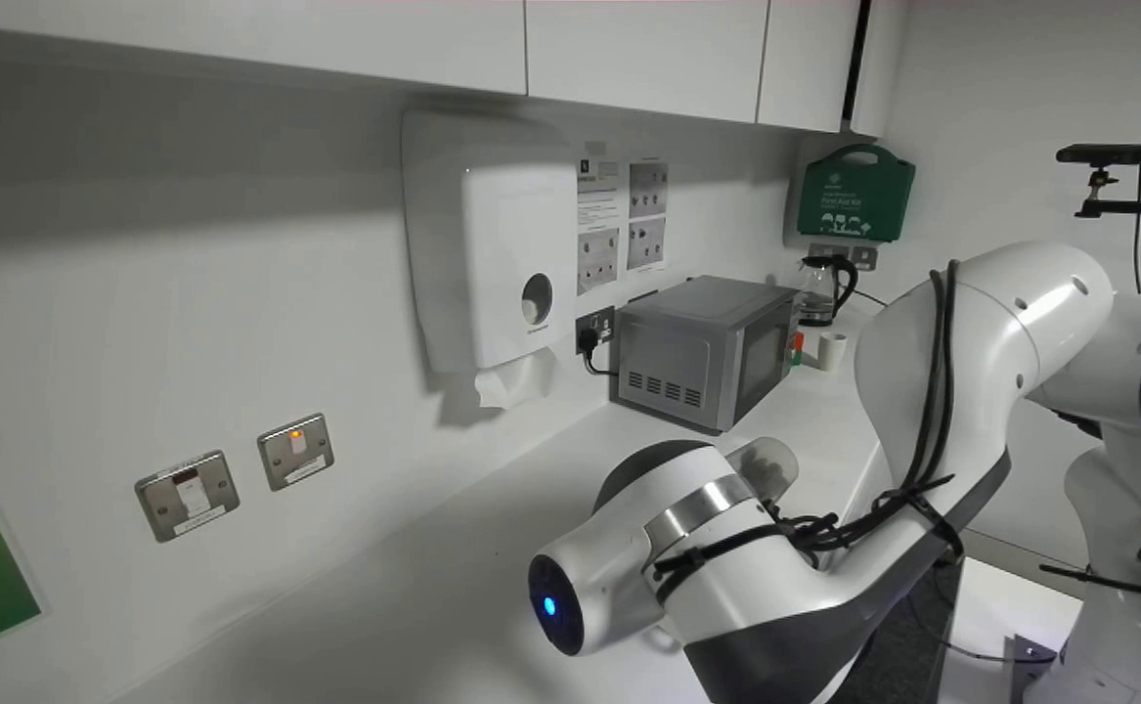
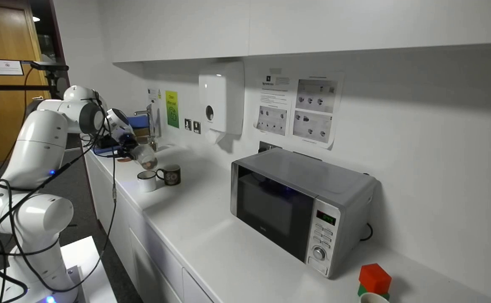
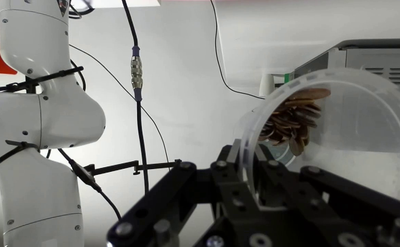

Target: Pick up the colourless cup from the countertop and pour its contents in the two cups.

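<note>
Colourless, see-through and handleless, the round cup (image 3: 335, 140) is held raised over the long white countertop (image 2: 203, 212) by the black gripper (image 3: 249, 156), whose fingers are clamped on its wall near the rim. Brown, flat, coin-like pieces (image 3: 290, 121) are gathered at its base. In an exterior view, the white, dark-lined mug (image 2: 147, 183) is shown just below it, the brown-black, handled mug (image 2: 171, 175) beside that; direct overlap cannot be judged. The cup's long axis is slanted, mouth turned back toward the gripper, base seemingly lower and toward the mugs; for pouring, the mouth would presumably need to be swung over the white mug.
</note>
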Controlling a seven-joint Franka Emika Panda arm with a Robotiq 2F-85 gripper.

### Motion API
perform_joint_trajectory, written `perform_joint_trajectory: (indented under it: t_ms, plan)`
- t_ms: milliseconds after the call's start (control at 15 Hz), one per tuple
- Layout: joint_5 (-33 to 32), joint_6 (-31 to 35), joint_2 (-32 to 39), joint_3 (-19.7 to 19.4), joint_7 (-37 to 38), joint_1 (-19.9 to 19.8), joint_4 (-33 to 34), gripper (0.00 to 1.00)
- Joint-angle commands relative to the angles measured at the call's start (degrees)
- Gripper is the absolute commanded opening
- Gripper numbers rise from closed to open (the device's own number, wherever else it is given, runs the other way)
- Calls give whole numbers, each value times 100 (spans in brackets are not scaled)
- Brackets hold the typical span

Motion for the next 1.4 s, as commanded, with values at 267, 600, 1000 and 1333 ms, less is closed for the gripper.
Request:
perform_joint_trajectory:
  t_ms: [267, 600, 1000, 1333]
  plan:
    - [-156, -334, 37, -169, 60, 124, 133, 2]
    - [-115, -278, 10, -201, 81, 83, 55, 2]
    - [-171, -344, 79, -256, 121, 110, 53, 2]
    - [-159, -317, 140, -552, 93, 289, 58, 2]
